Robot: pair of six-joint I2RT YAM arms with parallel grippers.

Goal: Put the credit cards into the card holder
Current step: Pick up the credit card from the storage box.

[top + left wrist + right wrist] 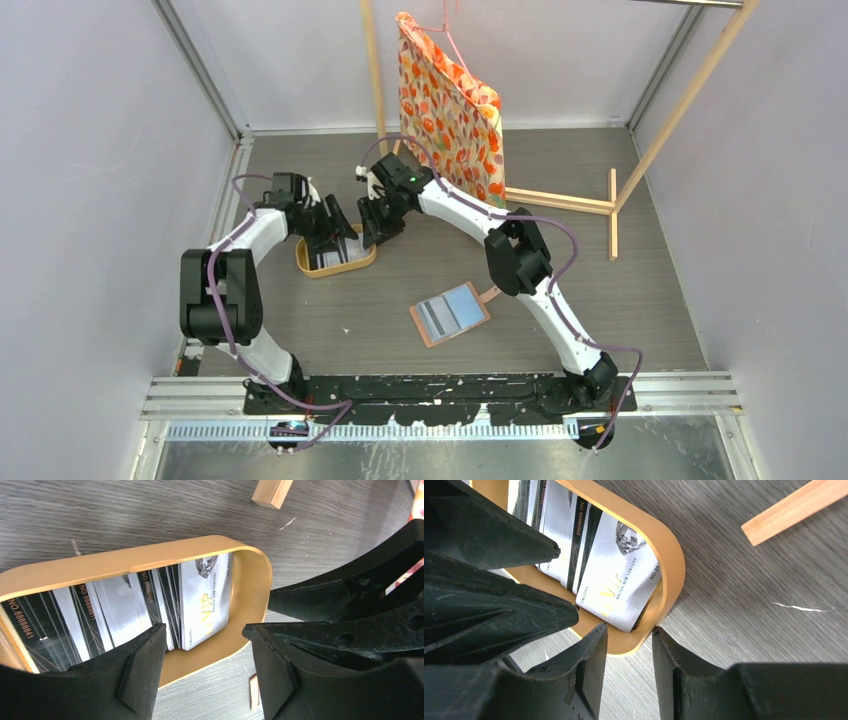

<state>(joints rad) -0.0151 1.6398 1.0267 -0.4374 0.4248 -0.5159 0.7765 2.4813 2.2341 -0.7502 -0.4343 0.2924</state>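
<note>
Several credit cards lie overlapping in an oval yellow-rimmed tray (352,266). A white VIP card (205,600) is at the tray's right end, with dark striped cards (50,625) beside it. The white card also shows in the right wrist view (619,585). The card holder (450,313) lies open on the table, grey-blue inside up, to the right of the tray and nearer the arm bases. My left gripper (205,650) is open and empty over the tray's near rim. My right gripper (629,640) is open and empty, its fingertips either side of the tray's rounded end (671,565).
An orange floral gift bag (450,100) hangs from a wooden frame (560,200) at the back. A wooden foot (794,510) of that frame lies close to the tray. The two grippers (335,228) (378,230) are close together above the tray.
</note>
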